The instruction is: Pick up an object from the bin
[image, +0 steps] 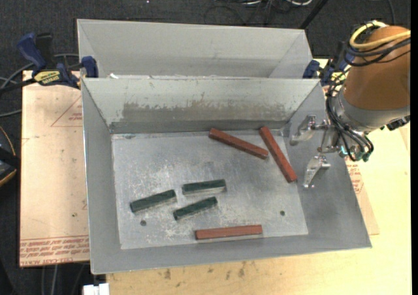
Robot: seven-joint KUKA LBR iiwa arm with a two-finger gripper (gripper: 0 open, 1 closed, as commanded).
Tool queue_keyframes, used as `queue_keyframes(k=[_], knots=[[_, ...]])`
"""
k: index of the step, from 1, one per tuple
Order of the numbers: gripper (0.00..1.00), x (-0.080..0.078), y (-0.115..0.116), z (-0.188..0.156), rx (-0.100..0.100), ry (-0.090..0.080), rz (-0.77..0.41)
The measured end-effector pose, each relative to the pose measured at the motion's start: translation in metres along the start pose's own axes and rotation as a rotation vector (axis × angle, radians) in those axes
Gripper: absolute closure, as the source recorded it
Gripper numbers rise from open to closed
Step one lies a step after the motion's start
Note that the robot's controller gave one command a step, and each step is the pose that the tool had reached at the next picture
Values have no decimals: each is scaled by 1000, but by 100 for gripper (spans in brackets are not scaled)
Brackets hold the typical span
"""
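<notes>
From where I stand, the grey metal bin has plenty of bare floor in its upper left, with one piece near the left wall further down. The first pieces lie toward the lower left: three dark green bars, flat, close together but apart. The left green bar tilts up toward the right. The upper green bar lies almost level. The lower green bar sits just under it, tilted like the first. Below them, near the front edge of the floor, a level red-brown bar lies alone with open room all round.

Further right, in the upper right of the floor under the back wall, lie two more red-brown pieces. The slanting red-brown bar runs down to the right. Its right end comes up against the steep red-brown bar, though I cannot tell whether they touch. That steep bar lies along the foot of the right wall.

The gripper hangs over the sloping right wall, just right of the steep bar. Its fingers stand apart, one toward the back, one toward the front, with nothing between them. The front one is just beside the steep bar's lower end. The arm's orange cover fills the frame's far right. The floor's lower right corner is bare.
</notes>
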State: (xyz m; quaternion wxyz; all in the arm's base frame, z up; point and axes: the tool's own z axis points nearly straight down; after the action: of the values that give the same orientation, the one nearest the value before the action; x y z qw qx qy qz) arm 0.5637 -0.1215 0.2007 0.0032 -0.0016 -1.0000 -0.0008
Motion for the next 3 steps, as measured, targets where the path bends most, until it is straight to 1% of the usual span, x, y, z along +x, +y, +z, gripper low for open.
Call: queue_keyframes(k=[1, 2, 3], knots=[[0, -1, 0, -3, 1, -4, -1], [0, -14, 0, -46, 1, -6, -86], [0, -45, 33, -19, 5, -21, -127]])
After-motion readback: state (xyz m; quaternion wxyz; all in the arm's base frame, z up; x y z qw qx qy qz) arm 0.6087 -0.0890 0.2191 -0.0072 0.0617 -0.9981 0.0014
